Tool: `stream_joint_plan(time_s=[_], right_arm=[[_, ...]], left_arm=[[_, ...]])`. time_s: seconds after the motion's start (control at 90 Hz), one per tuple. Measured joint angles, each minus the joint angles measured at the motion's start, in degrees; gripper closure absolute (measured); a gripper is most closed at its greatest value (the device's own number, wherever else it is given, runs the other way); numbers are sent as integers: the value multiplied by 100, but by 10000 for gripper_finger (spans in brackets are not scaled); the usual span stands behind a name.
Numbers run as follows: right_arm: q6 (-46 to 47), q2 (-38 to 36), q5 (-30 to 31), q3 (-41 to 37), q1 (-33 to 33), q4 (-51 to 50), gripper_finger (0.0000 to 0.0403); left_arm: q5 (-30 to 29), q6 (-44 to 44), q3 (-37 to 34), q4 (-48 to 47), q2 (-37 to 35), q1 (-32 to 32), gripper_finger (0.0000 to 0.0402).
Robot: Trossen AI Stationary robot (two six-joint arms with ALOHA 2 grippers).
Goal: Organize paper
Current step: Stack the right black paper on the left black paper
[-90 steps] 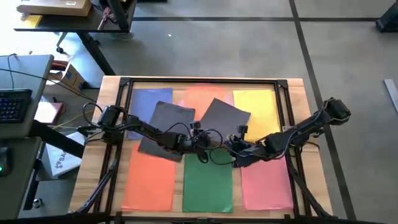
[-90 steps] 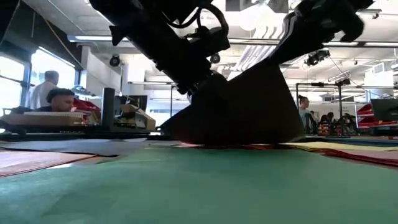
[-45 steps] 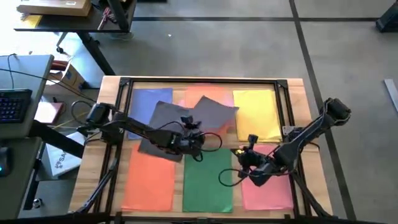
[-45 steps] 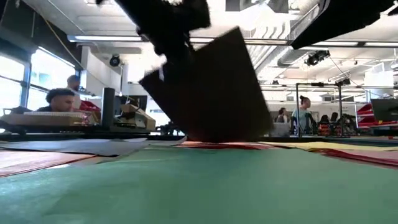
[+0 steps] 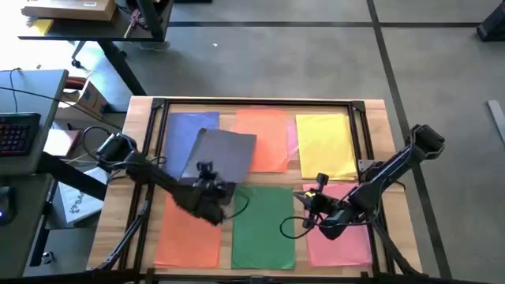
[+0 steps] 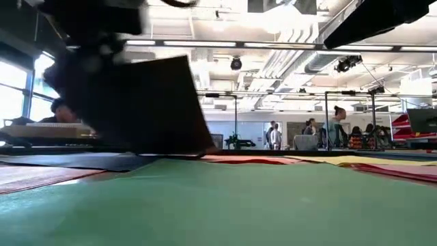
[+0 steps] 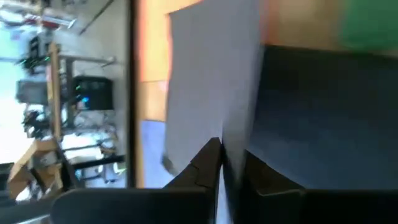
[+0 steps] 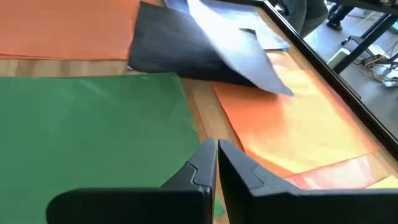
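Here the left gripper pinches a dark grey sheet by its near edge, holding it over the other dark grey sheet, presumably to sort it by colour. The right gripper, fingers together and empty, waits between the green paper and pink paper.

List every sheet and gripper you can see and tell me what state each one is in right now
dark grey sheet: lifted at one edge, pinched by the left gripper.
left gripper: shut on the dark grey sheet.
right gripper: shut, empty, above the green sheet's edge.
green sheet: flat.
yellow sheet: flat.
blue sheet: flat, partly covered.
pink sheet: flat.
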Motion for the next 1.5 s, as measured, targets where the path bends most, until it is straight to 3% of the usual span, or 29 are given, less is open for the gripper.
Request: stream_joint_plan(time_s=[0.233,0.5,0.844,1.089,1.5], right_arm=[[70,2,12,0,0,49,403],[135,2,68,0,-11,103,403],[133,2,66,0,-11,191,403],[122,2,66,0,-11,186,403],[125,2,66,0,-12,182,403]], left_arm=[[181,-1421,-122,-604,0,-854,401],[-309,-2630,-177,-1008,-4,-870,401],[-348,-2907,-813,-916,-4,-532,402],[-297,-1808,-894,-61,-4,-640,401],[-5,-1752,-899,-129,-4,-916,401]])
